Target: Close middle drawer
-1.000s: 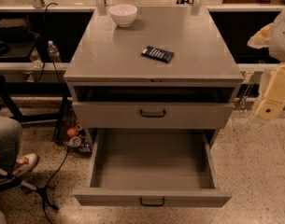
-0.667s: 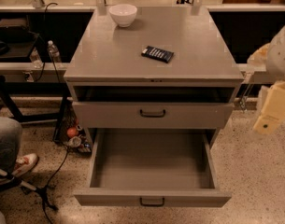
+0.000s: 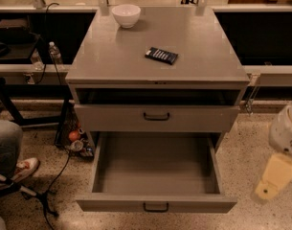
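The middle drawer (image 3: 155, 169) of the grey cabinet (image 3: 155, 51) is pulled far out toward me. Its plain grey inside is empty, and its dark bar handle (image 3: 155, 206) is on the front panel at the bottom. Above it, the top drawer (image 3: 156, 118) with its own handle looks shut, with a dark gap under the cabinet top. The lowest drawer is hidden under the open one. My gripper (image 3: 271, 182), a cream-coloured piece below the white arm (image 3: 285, 131), hangs at the right edge. It is to the right of the open drawer's front corner and not touching it.
A white bowl (image 3: 126, 15) and a small black device (image 3: 161, 55) lie on the cabinet top. A person's leg and shoe (image 3: 20, 169) are at the left, with cables (image 3: 50, 190) and small items (image 3: 76, 138) on the floor. A water bottle (image 3: 54, 53) stands behind.
The arm and gripper have moved down along the right side, from level with the cabinet top to level with the open drawer. The drawer has not moved.
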{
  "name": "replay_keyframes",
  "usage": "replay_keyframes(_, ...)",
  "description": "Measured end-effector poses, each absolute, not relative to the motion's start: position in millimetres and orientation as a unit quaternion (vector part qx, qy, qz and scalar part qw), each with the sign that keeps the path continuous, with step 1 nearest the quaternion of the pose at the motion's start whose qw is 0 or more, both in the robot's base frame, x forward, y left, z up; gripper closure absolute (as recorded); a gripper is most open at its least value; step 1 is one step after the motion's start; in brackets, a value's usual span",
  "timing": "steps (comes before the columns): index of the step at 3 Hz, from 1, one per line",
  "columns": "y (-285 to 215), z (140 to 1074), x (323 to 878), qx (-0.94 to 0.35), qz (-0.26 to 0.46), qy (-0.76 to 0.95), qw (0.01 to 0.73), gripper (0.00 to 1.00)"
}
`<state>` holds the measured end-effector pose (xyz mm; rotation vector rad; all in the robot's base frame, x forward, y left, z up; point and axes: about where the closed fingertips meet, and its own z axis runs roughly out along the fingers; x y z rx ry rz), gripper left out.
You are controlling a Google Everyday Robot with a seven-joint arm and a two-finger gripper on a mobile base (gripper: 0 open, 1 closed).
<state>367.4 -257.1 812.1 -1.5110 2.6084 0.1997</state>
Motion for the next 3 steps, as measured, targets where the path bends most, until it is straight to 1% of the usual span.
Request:
replay_keyframes(1,-259,793,354,-0.492,0.076,0.866,0.04,0.0)
replay_keyframes(2,-259,793,354,-0.492,0.076,0.866,0.04,0.0)
replay_keyframes(3,-262,766,353,-0.476,0.103,0.873,0.032,0.0)
